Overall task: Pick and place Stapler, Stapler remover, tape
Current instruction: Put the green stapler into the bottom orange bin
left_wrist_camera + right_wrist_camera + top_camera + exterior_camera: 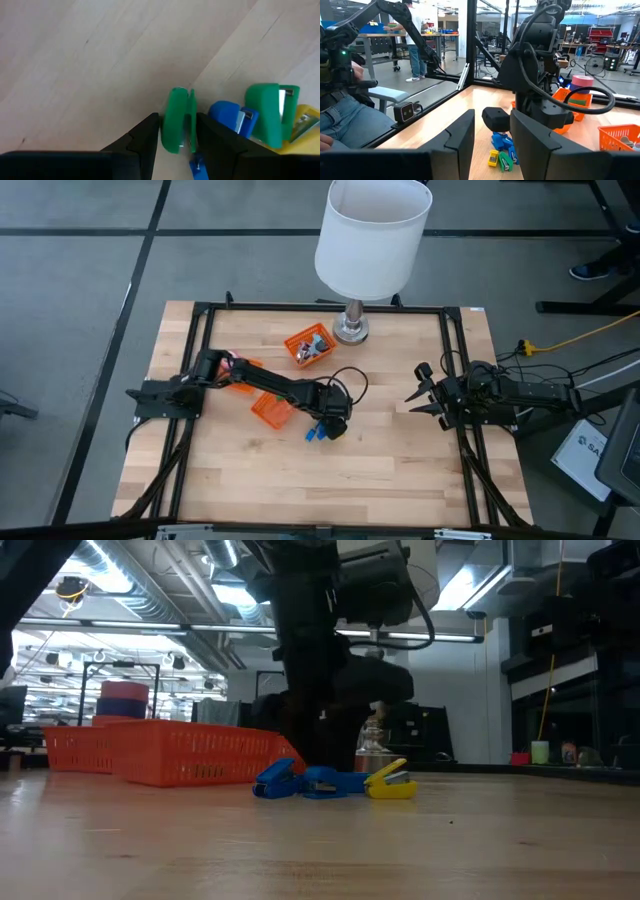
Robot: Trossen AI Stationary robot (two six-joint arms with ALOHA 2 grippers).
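Left gripper [178, 132] sits w/ fingers slightly apart around a small green stapler [177, 120] on the counter [400, 450], mid-table beside blue/yellow ones. Looks light, rigid, smooth plastic; best pinched across flat sides. Right gripper [418, 392] idles part open.

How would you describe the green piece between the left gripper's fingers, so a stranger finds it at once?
Start at the white lamp and come toward the table's middle, where the left gripper hangs over a small cluster. The green piece stands on edge between its fingers; the other green one lies beside the blue and yellow pieces.
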